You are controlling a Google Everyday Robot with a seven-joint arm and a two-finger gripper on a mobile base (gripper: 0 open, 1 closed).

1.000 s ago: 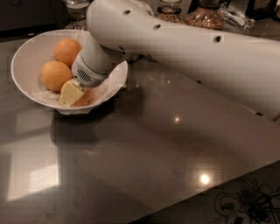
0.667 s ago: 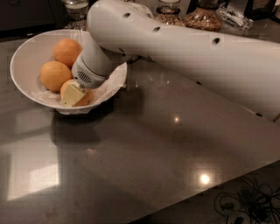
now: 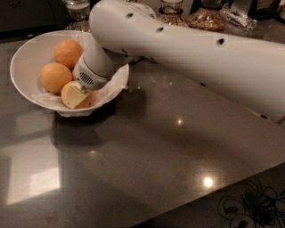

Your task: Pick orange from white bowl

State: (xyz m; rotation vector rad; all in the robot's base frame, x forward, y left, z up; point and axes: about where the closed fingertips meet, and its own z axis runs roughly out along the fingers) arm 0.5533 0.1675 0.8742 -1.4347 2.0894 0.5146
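Note:
The white bowl (image 3: 26,53), wide, shallow and lined with crinkled clear film, stands at the back left of the dark table. Three oranges lie in it: one at the back (image 3: 67,52), one on the left (image 3: 54,76), and one at the front (image 3: 67,91). My white arm reaches from the right down into the bowl. My gripper (image 3: 76,96) sits at the bowl's front, right against the front orange and partly covering it. The arm hides the right part of the bowl.
Glass jars stand behind the bowl and arm at the table's far edge (image 3: 76,6) (image 3: 171,13) (image 3: 207,18). The glossy grey table (image 3: 147,156) stretches forward, and its edge runs diagonally at lower right. Cables (image 3: 249,207) lie on the floor beyond that edge.

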